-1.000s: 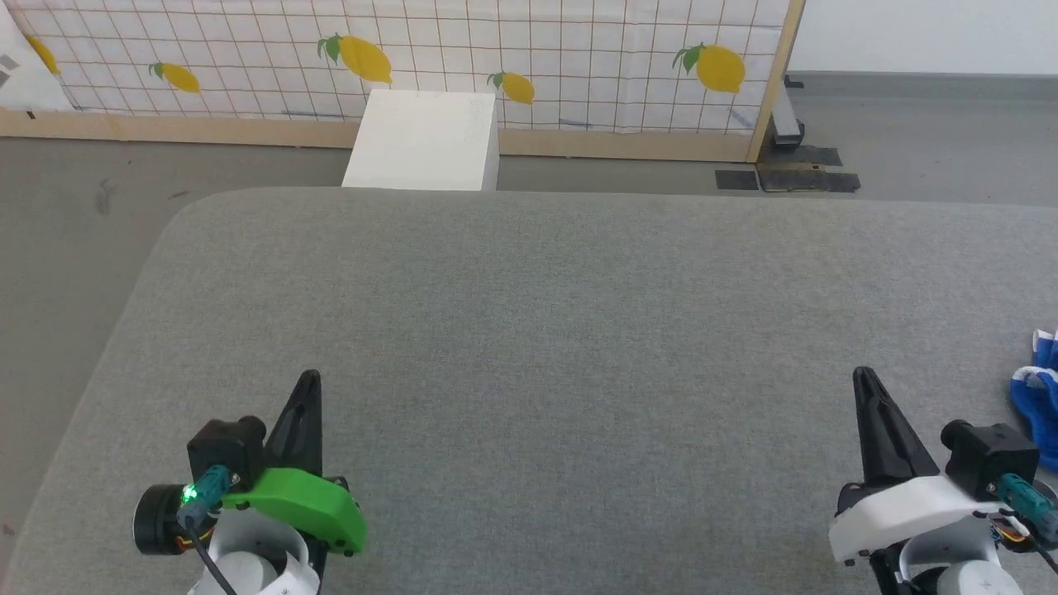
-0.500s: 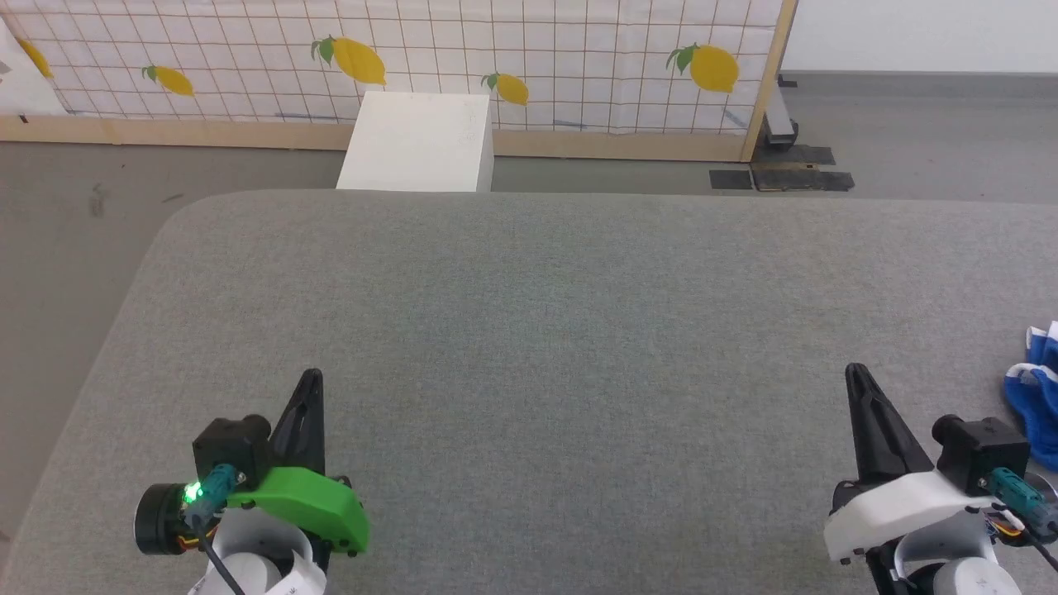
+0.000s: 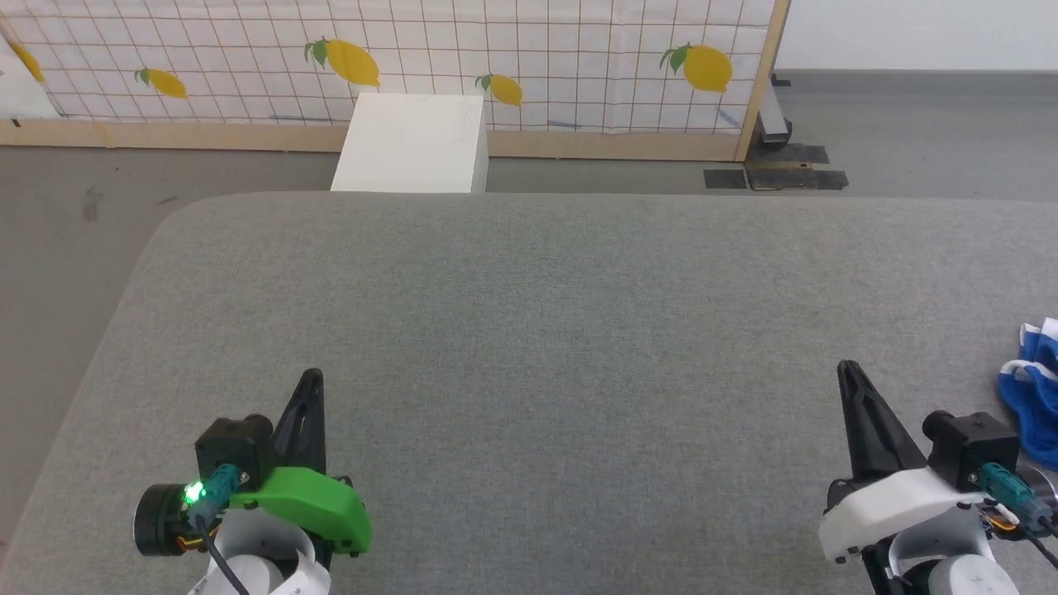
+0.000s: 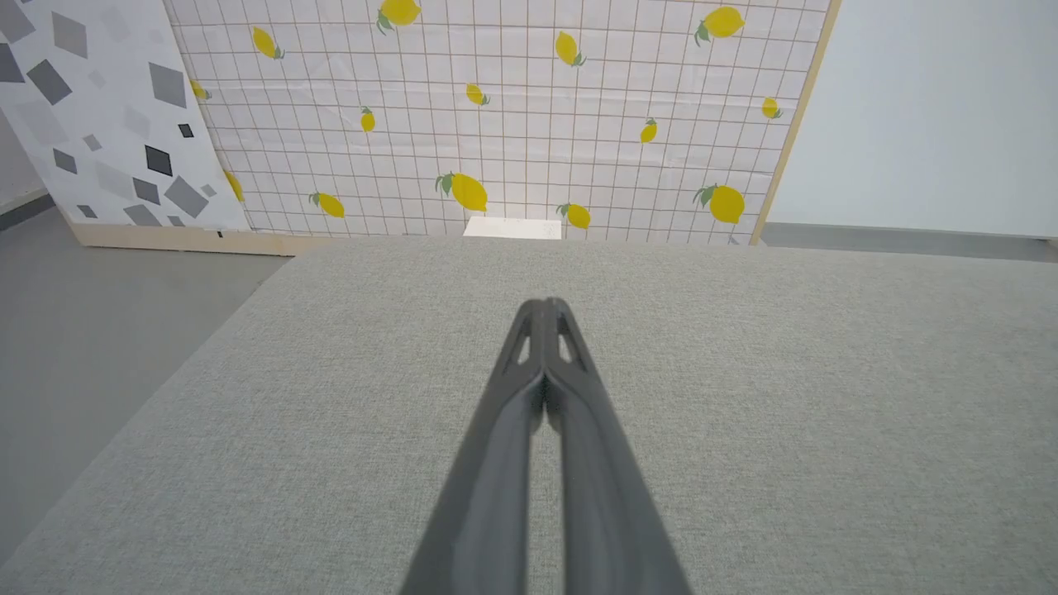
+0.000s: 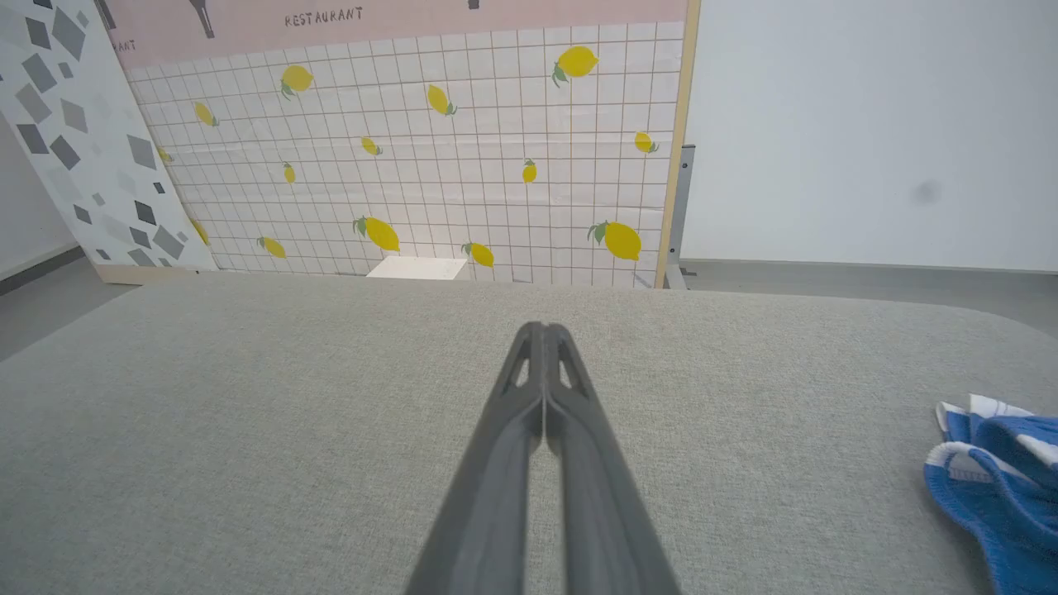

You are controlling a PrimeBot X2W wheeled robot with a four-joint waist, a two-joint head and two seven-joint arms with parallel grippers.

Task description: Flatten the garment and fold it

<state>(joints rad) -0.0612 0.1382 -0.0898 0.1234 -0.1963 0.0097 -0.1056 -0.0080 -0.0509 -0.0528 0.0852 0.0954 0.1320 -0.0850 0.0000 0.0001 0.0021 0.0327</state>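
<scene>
Just garment (image 3: 1033, 397) right of closed right gripper (image 3: 847, 373)

The garment (image 3: 1033, 405) is a bright blue piece of soft cloth with white trim. It lies crumpled in a loose heap, not spread flat, at the far right edge of the head view a little below mid-height, where the frame cuts it off. It rests directly on the grey cloth-covered desk (image 3: 529, 330). In the right wrist view it sits in the lower right corner, again cut by the frame, showing bunched folds, white-edged hems turned upward and a ribbed, knit-looking texture along one white band.
</scene>
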